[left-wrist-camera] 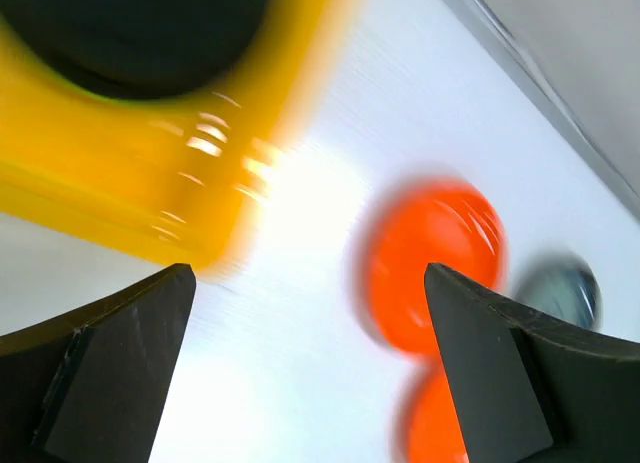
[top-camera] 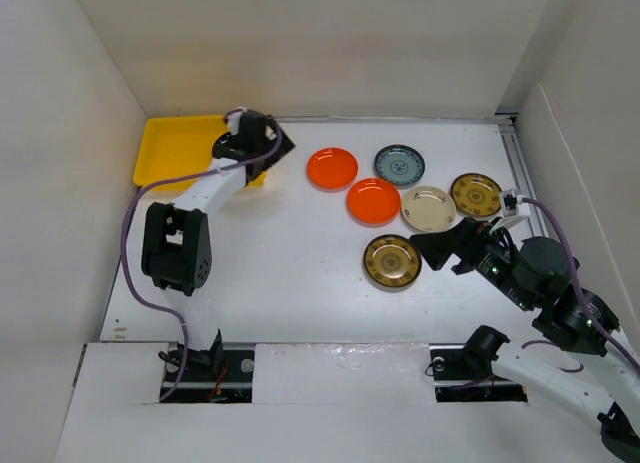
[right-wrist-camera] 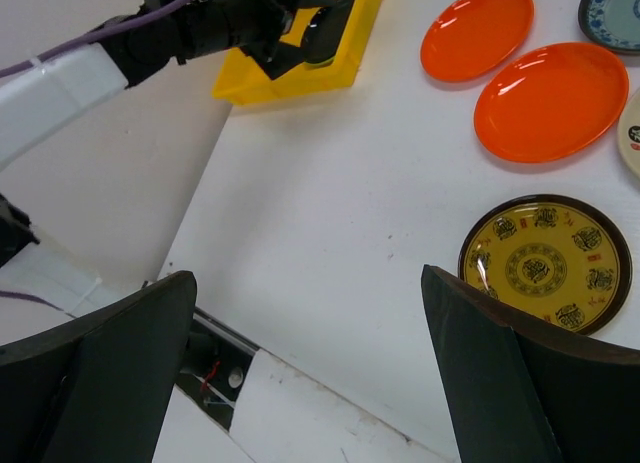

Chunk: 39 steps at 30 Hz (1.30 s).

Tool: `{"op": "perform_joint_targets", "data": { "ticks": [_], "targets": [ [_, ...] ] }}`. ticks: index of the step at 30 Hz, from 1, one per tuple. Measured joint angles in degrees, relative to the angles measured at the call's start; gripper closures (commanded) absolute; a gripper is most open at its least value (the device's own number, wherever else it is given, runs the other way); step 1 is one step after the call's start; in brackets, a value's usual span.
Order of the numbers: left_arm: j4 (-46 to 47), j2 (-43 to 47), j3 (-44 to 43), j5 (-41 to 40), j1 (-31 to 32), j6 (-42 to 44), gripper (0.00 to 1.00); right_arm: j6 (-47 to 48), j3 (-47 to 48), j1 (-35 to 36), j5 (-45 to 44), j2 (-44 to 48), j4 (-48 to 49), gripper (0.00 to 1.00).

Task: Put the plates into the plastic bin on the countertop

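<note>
The yellow bin (top-camera: 170,148) sits at the far left; the blurred left wrist view shows its rim (left-wrist-camera: 120,193) and a black plate (left-wrist-camera: 140,28) inside, with a sliver of green beneath. My left gripper (top-camera: 276,143) is open and empty at the bin's right edge, over bare countertop (left-wrist-camera: 300,313). On the countertop lie two orange plates (top-camera: 332,168) (top-camera: 373,200), a teal one (top-camera: 400,165), a cream one (top-camera: 428,208) and two brown-and-gold ones (top-camera: 476,194) (top-camera: 391,262). My right gripper (top-camera: 432,249) is open and empty just right of the nearer brown-and-gold plate (right-wrist-camera: 545,263).
White walls (top-camera: 60,133) close in the left, back and right. A metal rail (top-camera: 520,163) runs along the right edge. The left arm's cable (top-camera: 135,208) loops near its base. Base slots (right-wrist-camera: 205,368) lie at the near edge.
</note>
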<state>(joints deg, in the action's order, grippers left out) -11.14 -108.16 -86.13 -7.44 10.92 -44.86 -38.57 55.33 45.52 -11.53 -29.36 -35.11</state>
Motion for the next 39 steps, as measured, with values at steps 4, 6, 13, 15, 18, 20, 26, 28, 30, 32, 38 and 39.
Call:
{"op": "perform_joint_targets", "data": {
  "ticks": [4, 6, 13, 15, 18, 20, 26, 28, 30, 32, 38, 39],
  "targets": [
    [9.29, 5.75, 8.94, 4.66, 12.92, 1.38, 0.0, -0.02, 0.0, 0.0, 0.0, 0.0, 0.02, 0.0],
    [13.49, 7.52, 15.15, 7.67, 17.11, 0.96, 0.0, -0.04, 0.0, 0.0, 0.0, 0.02, 0.02, 0.0],
    [20.81, 4.98, 25.03, 13.62, 24.61, 0.0, 0.0, -0.31, 0.0, 0.0, -0.31, 1.66, -0.17, 0.0],
    [23.93, 3.82, 25.03, 14.62, 25.97, -0.26, 0.0, -0.5, 0.0, 0.0, -0.48, 2.32, -0.22, 0.0],
    [27.67, 1.7, 24.94, 15.41, 26.6, -0.79, 0.04, -0.92, -0.02, 0.0, -0.52, 3.3, -0.44, 0.0],
    [28.76, -0.61, 24.46, 15.32, 26.45, -1.18, 0.07, -1.22, -0.02, 0.0, -0.55, 4.07, -0.46, 0.0],
    [30.08, -6.16, 18.38, 13.31, 26.12, -3.23, 0.26, -1.99, -0.55, 0.0, -0.55, 4.94, -0.5, 0.0],
    [29.79, -7.96, 16.33, 12.66, 26.1, -3.85, 0.41, -2.08, -0.79, 0.0, -0.55, 4.98, -0.55, 0.0],
    [29.07, -9.42, 14.6, 11.89, 26.08, -4.42, 0.48, -2.21, -0.81, 0.0, -0.55, 4.98, -0.7, 0.0],
    [28.22, -10.4, 13.29, 11.23, 26.08, -4.74, 0.58, -2.21, -0.81, 0.0, -0.55, 4.98, -0.72, 0.0],
    [26.08, -11.52, 12.46, 9.55, 26.08, -5.68, 0.98, -2.21, -0.79, 0.0, -0.7, 5.11, -0.92, 0.0],
    [25.62, -11.61, 12.41, 9.27, 26.03, -5.9, 1.0, -2.21, -0.79, 0.0, -0.7, 5.14, -0.92, 0.0]
  ]
}}
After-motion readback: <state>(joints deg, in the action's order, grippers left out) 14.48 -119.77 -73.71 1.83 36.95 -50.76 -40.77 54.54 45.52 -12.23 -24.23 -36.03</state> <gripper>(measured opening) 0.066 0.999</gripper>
